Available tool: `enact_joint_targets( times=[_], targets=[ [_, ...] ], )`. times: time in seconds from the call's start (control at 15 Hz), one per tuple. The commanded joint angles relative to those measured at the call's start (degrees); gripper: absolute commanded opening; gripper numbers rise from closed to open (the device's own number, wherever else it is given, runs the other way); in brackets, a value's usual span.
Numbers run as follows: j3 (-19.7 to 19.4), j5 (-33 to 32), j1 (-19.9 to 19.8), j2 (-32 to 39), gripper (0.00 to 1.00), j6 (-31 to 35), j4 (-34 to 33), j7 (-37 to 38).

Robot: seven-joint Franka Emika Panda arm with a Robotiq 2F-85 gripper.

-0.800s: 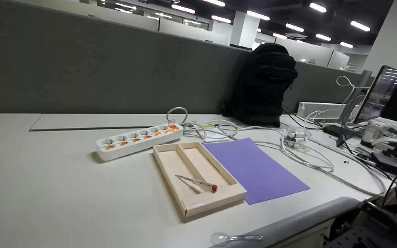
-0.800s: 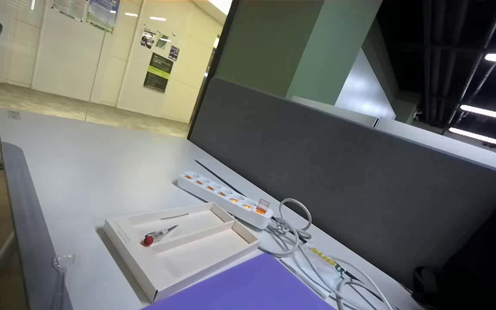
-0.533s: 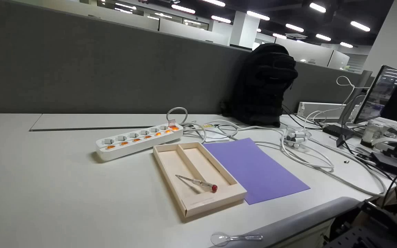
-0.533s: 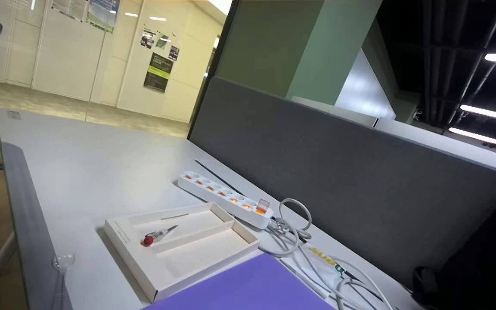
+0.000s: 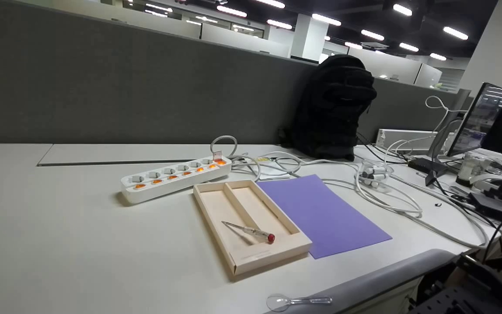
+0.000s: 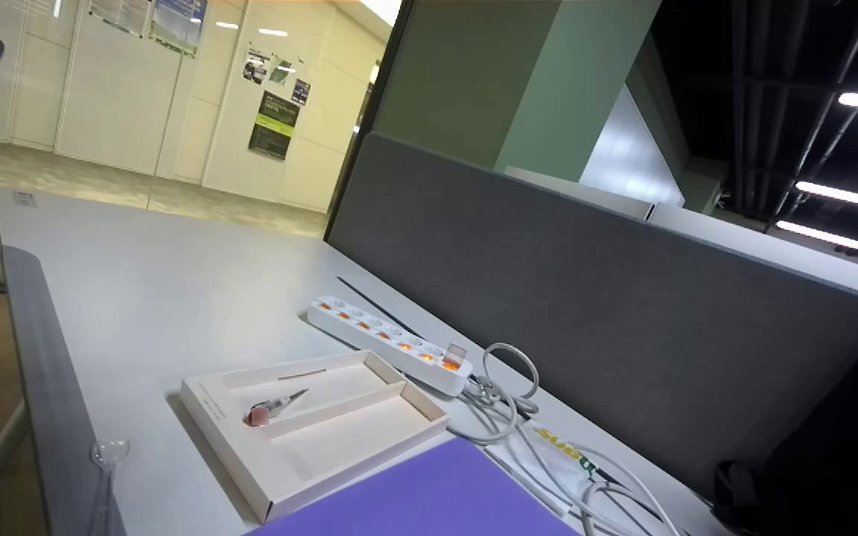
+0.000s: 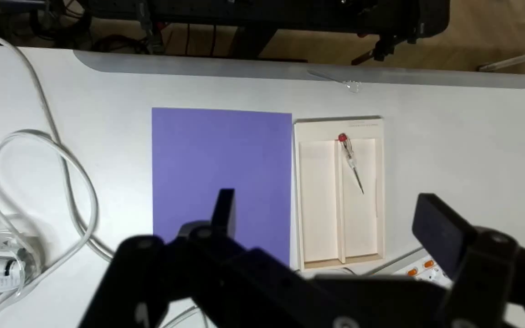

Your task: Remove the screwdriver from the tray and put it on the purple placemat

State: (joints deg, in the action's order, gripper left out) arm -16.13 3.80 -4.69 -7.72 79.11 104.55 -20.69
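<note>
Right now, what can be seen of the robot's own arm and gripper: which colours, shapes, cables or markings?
The wrist view shows a black two-fingered gripper with bar-like linkages and dark, block-shaped pads. A round grey fastener shows at the picture's lower edge. The gripper is blurred; I make out no cables or lettering on it. I cannot surely identify the arm.

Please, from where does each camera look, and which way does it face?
Wrist view: above the tray, facing down; open gripper at the bottom.
In an exterior view: higher than the desk, facing the partition; no gripper visible.
In an exterior view: near the purple placemat, facing along the desk; no gripper visible.
Both exterior views share the screwdriver.
</note>
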Motion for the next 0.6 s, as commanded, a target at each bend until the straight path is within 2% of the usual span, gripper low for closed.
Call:
enact_joint_targets(
  times=[0.0,0.13,0.33,0.53],
  targets=[
    [3.85,-3.05,-0.39,1.04,1.0,0.89,3.38,0.82],
    [6.56,-6.31,0.49,0.63,1.0,5.36,7.68,2.72],
    [10.14,-8.55,2.1,-0.31,1.0,13.29,15.26,1.38],
    [12.98,-7.82,3.99,-1.34,1.0,22.21,22.71,0.58]
  ],
)
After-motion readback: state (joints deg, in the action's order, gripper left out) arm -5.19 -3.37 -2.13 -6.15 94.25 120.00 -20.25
